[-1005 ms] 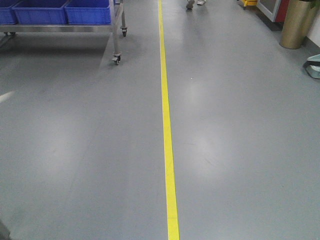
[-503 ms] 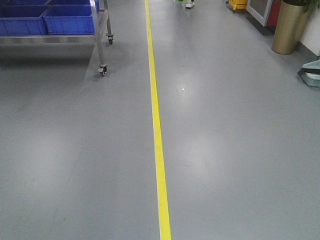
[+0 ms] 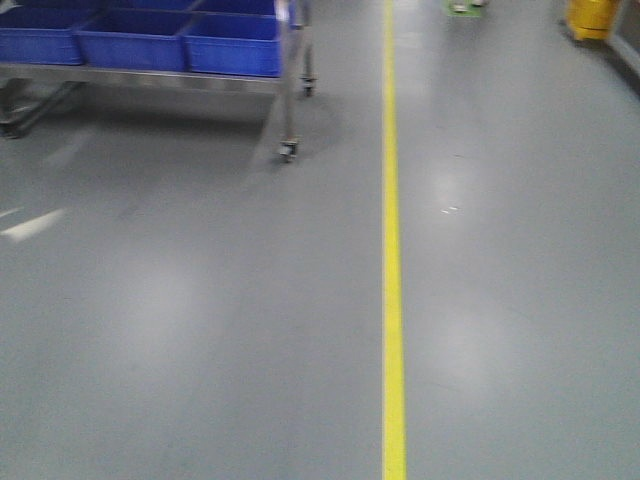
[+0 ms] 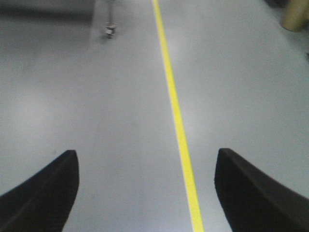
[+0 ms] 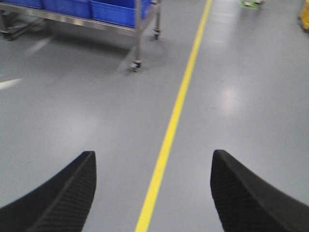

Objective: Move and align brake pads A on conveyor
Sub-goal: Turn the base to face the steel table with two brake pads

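the left gripper (image 4: 146, 159) hangs over the grey floor (image 3: 200, 330) with its two black fingers (image 4: 41, 195) spread wide and nothing between them but floor; the yellow floor line (image 4: 178, 125) runs up between them, closer to the finger on the right side of the view. the right gripper (image 5: 153, 159) is likewise spread wide and holds nothing, its textured black fingers (image 5: 58, 198) on either side of the same line (image 5: 171, 125). the front view is blurred. in it the line (image 3: 393, 300) runs straight away across the glossy floor. farther off, left of the line, stands a steel wheeled cart (image 3: 292, 95) with a caster (image 3: 287, 152) at its nearest leg and blue plastic bins (image 3: 130, 40) side by side on its shelf. at the far end, right of the line, a yellow object (image 3: 592, 15) sits at the top edge, too blurred to name. where the brake pads and the conveyor lie cannot be told from these views.
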Robot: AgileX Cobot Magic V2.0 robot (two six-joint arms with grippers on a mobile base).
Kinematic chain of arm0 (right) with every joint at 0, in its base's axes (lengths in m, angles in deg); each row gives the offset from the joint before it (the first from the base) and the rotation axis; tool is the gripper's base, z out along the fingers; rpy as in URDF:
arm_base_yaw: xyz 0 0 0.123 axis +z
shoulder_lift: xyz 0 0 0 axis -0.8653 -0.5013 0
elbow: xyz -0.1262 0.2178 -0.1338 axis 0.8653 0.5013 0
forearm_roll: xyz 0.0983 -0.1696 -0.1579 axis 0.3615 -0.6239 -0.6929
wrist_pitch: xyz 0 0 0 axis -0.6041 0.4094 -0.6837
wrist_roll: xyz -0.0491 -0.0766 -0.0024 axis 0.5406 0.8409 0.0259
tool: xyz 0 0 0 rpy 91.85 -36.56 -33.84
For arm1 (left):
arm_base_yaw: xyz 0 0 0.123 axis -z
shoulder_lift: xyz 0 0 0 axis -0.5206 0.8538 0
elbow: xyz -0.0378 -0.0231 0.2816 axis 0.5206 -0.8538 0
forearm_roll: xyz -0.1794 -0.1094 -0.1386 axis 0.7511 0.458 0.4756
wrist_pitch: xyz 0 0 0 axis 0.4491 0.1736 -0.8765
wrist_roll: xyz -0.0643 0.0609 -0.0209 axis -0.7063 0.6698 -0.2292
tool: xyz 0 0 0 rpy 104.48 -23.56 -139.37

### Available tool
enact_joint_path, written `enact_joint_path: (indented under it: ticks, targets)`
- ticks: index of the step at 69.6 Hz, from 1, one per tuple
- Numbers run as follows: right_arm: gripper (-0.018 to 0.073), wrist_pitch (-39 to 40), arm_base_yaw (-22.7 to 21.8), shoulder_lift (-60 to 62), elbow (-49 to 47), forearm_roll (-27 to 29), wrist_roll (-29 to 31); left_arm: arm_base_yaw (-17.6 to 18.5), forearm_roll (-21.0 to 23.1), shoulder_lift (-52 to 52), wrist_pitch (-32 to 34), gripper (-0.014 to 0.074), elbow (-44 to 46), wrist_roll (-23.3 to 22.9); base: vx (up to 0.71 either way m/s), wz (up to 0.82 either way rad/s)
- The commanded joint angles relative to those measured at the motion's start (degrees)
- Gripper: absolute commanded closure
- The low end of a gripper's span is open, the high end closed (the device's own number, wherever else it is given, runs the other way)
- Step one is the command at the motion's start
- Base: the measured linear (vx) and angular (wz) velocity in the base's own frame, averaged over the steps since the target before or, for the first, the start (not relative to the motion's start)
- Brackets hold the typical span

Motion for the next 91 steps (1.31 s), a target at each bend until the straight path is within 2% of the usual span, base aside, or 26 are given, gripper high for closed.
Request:
enact_joint_path:
  ticks: [1, 91]
  targets:
    - [0.0082, 4.0, -0.1, -0.1, -1.2, 0.0, 0.6, 0.4, 0.8, 0.5, 1.8, 0.0052, 1.1, 0.0, 0.26, 0.65]
    - [0.0082, 3.9, -0.1, 0.0, -1.2, 0.0, 0.6, 0.4, 0.8, 0.3, 1.8, 0.0052, 1.1, 0.0, 0.22, 0.82]
